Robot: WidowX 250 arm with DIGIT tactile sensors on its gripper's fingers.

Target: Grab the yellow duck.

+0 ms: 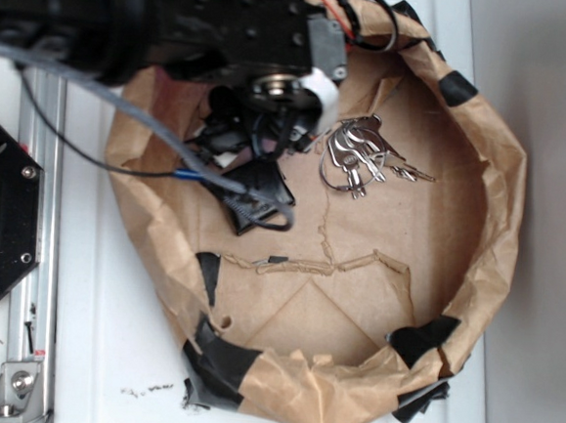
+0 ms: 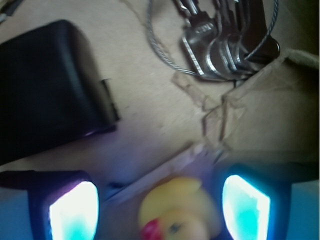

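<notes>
Duck (image 2: pixel 175 212) sits at the bottom edge of your wrist view, yellow and glossy, red beak low and left of centre on it. It lies between the two lit fingers (image 2: pixel 74 212), with a gap on either side; neither pad touches it. Your gripper (image 2: pixel 160 210) is wide open and holds nothing.

Floor under the duck is brown cardboard, with a torn paper seam (image 2: pixel 215 112) running up toward the keys. Black box (image 2: pixel 50 90) lies in the left part of the wrist view, clearly apart from the duck and larger than it. Bunch of keys (image 2: pixel 225 45) on a thin wire ring lies at the top of that view, just right of centre.

In the exterior view you see the arm (image 1: pixel 181 17) reaching in from the upper left over the paper-walled bin (image 1: pixel 498 219). The arm and its cables cover the spot below the gripper, so the duck does not show there. Keys (image 1: pixel 361 159) lie just right of the arm. Black tape (image 1: pixel 222 359) patches the bin's rim.
</notes>
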